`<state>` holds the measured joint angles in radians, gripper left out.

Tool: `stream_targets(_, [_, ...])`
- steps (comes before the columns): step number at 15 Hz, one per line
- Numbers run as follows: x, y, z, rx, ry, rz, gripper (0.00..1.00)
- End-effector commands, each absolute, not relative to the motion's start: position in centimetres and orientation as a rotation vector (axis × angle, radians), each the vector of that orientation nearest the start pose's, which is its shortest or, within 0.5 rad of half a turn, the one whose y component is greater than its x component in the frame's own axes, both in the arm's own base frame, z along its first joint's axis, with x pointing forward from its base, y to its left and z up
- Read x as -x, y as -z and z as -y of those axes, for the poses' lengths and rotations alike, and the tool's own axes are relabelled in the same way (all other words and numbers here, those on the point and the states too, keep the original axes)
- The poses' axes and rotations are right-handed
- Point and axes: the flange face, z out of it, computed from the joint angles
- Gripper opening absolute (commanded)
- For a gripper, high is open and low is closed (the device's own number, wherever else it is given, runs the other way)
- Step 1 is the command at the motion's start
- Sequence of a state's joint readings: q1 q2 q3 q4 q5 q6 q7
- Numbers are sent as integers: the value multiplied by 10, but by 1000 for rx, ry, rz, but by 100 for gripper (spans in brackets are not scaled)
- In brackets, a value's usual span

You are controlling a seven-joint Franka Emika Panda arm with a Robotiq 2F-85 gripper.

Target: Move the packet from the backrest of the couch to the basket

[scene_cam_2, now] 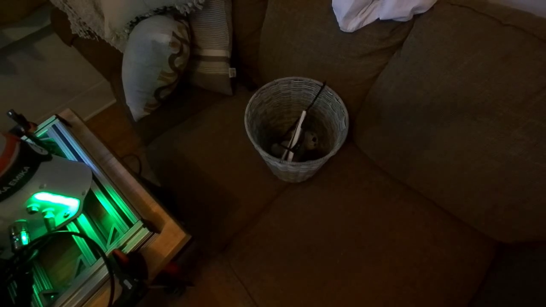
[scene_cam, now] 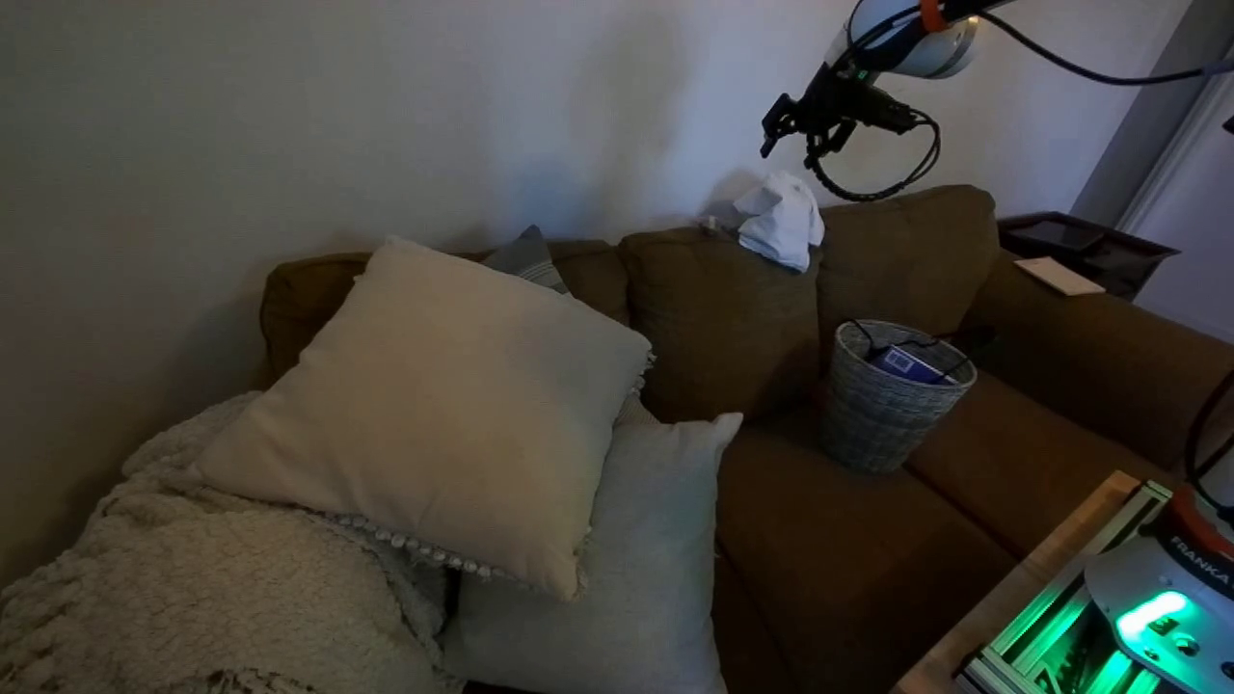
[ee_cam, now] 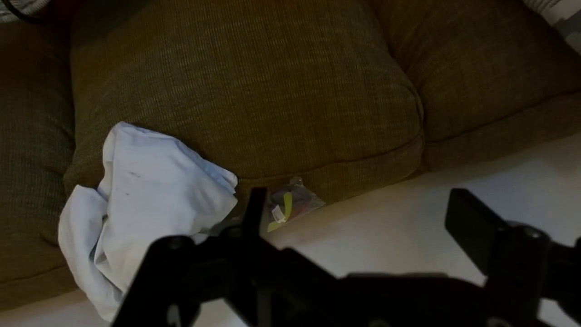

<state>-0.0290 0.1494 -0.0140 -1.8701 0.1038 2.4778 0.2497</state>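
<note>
The packet point(ee_cam: 297, 202) is a small clear plastic bag with a yellow strip and a white label. It lies on the top edge of the brown couch backrest point(ee_cam: 249, 91), against the wall. In an exterior view the packet point(scene_cam: 711, 224) is small and faint. My gripper point(scene_cam: 786, 145) hangs above the backrest and the white cloth. In the wrist view the gripper point(ee_cam: 358, 200) has its fingers wide apart with nothing between them. The left finger partly overlaps the packet in the picture. The grey woven basket point(scene_cam: 877, 414) stands on the seat and also shows from above point(scene_cam_2: 256, 136).
A white cloth point(scene_cam: 779, 222) drapes over the backrest beside the packet. The basket holds a blue and white box point(scene_cam: 906, 364) and dark cables. Large pillows point(scene_cam: 453, 405) and a fleecy blanket point(scene_cam: 212, 569) cover the couch's far end. The wall point(scene_cam: 482, 116) runs behind the backrest.
</note>
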Motion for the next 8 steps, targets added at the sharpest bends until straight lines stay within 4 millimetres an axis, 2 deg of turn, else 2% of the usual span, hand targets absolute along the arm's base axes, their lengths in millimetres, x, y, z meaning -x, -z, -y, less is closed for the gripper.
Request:
stream_targets(1, [-632, -478, 25, 2916, 687, -611, 100])
stream_targets(3, [-643, -457, 17, 2932, 692, -733, 100])
stream_targets(5, [-669, -427, 9, 2957, 695, -846, 100])
stream_targets(7, [-697, -390, 0, 2988, 660, -899, 100])
stream_targets(8, [-711, -378, -3, 3006, 665, -907, 100])
